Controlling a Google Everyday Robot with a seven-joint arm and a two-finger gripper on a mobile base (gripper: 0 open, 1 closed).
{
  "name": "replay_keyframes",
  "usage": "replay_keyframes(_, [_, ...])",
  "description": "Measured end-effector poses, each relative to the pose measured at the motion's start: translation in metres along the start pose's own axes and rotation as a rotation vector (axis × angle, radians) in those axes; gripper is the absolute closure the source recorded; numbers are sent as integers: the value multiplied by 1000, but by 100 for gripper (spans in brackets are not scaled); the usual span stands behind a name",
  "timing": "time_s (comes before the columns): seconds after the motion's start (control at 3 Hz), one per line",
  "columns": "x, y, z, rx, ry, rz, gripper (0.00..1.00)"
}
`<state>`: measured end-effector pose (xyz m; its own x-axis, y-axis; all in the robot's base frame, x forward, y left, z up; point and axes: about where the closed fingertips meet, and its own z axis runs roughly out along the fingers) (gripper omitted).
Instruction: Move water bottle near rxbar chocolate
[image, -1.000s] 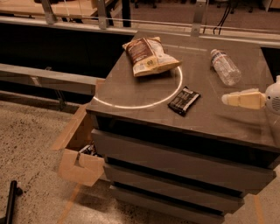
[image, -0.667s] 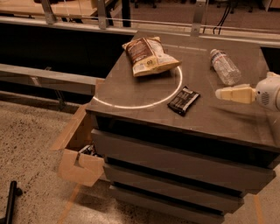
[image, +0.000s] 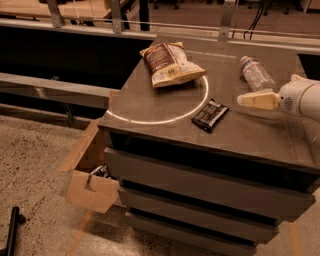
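Observation:
The water bottle (image: 257, 73), clear and ribbed with a white cap, lies on its side at the back right of the dark cabinet top (image: 150, 105). The rxbar chocolate (image: 210, 115), a flat black bar, lies near the middle front, to the left of and nearer than the bottle. My gripper (image: 242, 100), cream coloured, comes in from the right edge and hovers just in front of the bottle, between bottle and bar. It holds nothing.
A puffy brown-and-cream chip bag (image: 170, 63) lies at the back left of the top. A white circle line is marked on the surface. An open cardboard box (image: 92, 185) sits on the floor at the cabinet's left. A rail runs behind.
My gripper has moved left and up the frame, from the right edge to a spot close in front of the bottle. Bottle, bar and bag have not moved.

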<state>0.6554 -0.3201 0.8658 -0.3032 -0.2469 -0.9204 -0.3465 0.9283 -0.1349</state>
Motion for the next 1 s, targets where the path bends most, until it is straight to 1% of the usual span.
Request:
replay_keyframes(0.33, [-4, -6, 14, -3, -7, -13, 0])
replay_keyframes(0.67, [-6, -15, 28, 2, -17, -6, 25])
replay_keyframes(1.0, [-6, -17, 32, 3, -20, -4, 49])
